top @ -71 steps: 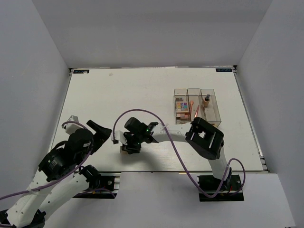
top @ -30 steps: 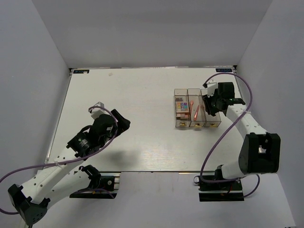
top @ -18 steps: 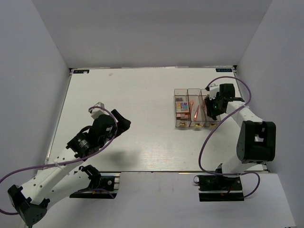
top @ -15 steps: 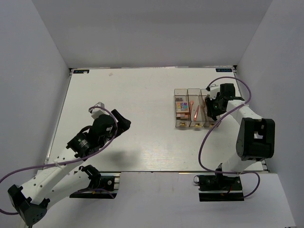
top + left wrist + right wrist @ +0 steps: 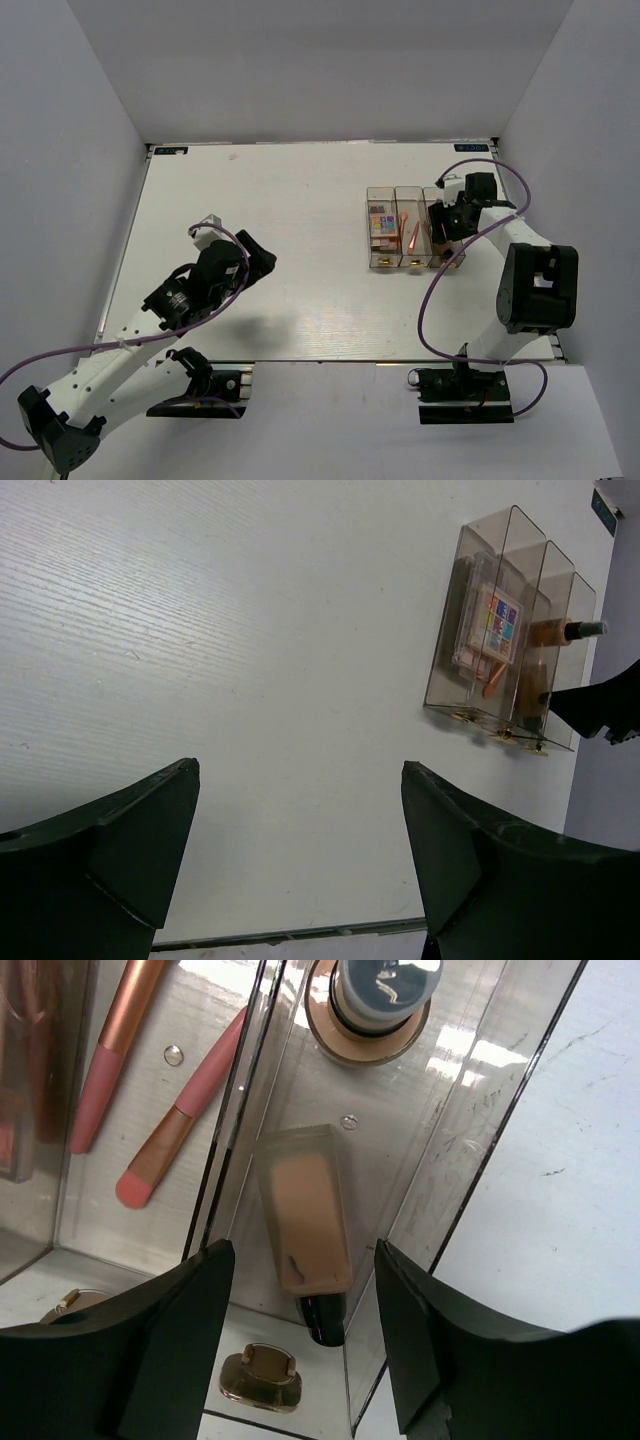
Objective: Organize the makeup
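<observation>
Three clear organizer boxes (image 5: pixel 408 190) stand side by side at the right of the table. The left box holds stacked palettes (image 5: pixel 379 225), the top one multicoloured (image 5: pixel 497 620). The middle box holds two pink-orange brushes (image 5: pixel 178 1115). In the right box one tan foundation bottle (image 5: pixel 380 1000) stands upright. A second tan bottle (image 5: pixel 303 1210) lies flat, its dark cap (image 5: pixel 322 1318) toward the near wall. My right gripper (image 5: pixel 305 1252) is open just above the lying bottle and holds nothing. My left gripper (image 5: pixel 300 780) is open and empty over bare table, left of the boxes.
The right box's clear walls (image 5: pixel 470 1130) stand close on both sides of my right fingers. A gold clasp (image 5: pixel 260 1378) sits at the box's near end. Grey walls enclose the table (image 5: pixel 280 200) on the left, back and right.
My right gripper has gone from the table's near middle to the right box, where a second bottle now lies. My left arm has reached forward and stayed there for the last second.
</observation>
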Robot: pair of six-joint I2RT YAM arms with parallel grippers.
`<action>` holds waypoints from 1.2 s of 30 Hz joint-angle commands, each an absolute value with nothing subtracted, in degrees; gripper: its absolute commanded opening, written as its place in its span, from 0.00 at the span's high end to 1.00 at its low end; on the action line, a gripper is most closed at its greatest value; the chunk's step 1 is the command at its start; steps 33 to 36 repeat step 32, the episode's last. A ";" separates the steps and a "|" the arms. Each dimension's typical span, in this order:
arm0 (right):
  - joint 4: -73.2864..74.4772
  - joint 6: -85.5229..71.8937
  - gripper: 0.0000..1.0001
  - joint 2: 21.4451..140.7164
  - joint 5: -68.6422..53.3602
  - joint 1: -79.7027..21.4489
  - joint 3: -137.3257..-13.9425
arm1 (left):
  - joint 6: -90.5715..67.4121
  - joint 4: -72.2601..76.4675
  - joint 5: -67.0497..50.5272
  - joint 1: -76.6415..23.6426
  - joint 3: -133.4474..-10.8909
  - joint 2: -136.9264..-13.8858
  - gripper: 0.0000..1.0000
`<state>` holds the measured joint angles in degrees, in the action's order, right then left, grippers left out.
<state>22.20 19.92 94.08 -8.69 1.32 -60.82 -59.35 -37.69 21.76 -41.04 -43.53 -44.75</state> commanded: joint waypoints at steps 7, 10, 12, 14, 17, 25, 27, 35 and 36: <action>24.52 21.09 0.35 84.39 -14.58 2.29 -65.30 | -57.48 -35.87 20.83 -40.87 -44.47 -45.70 0.06; 25.83 22.76 0.11 80.25 -21.60 2.20 -66.09 | -55.55 -33.41 19.17 -40.87 -44.21 -46.14 0.02; 27.68 22.94 0.11 78.40 -26.70 2.02 -66.80 | -54.41 -32.52 17.93 -40.87 -44.21 -46.84 0.02; 28.30 21.64 0.11 77.00 -30.48 1.93 -67.23 | -53.62 -31.91 16.88 -40.87 -45.35 -47.81 0.02; 28.56 14.72 0.11 76.55 -30.41 1.85 -68.11 | -52.30 -31.82 15.82 -40.87 -47.02 -50.35 0.02; 32.17 8.88 0.11 76.65 -30.85 2.20 -68.73 | -50.19 -29.27 12.05 -40.87 -49.66 -55.28 0.02; 31.21 10.36 0.11 75.42 -31.90 2.29 -66.72 | -49.66 -28.57 11.43 -40.87 -49.75 -55.55 0.02; 25.85 12.48 0.11 69.44 -34.45 2.11 -59.78 | -47.64 -26.46 8.88 -40.87 -48.61 -54.67 0.02; 25.85 12.48 0.11 69.44 -34.45 2.11 -59.78 | -47.64 -26.46 8.88 -40.87 -48.61 -54.67 0.02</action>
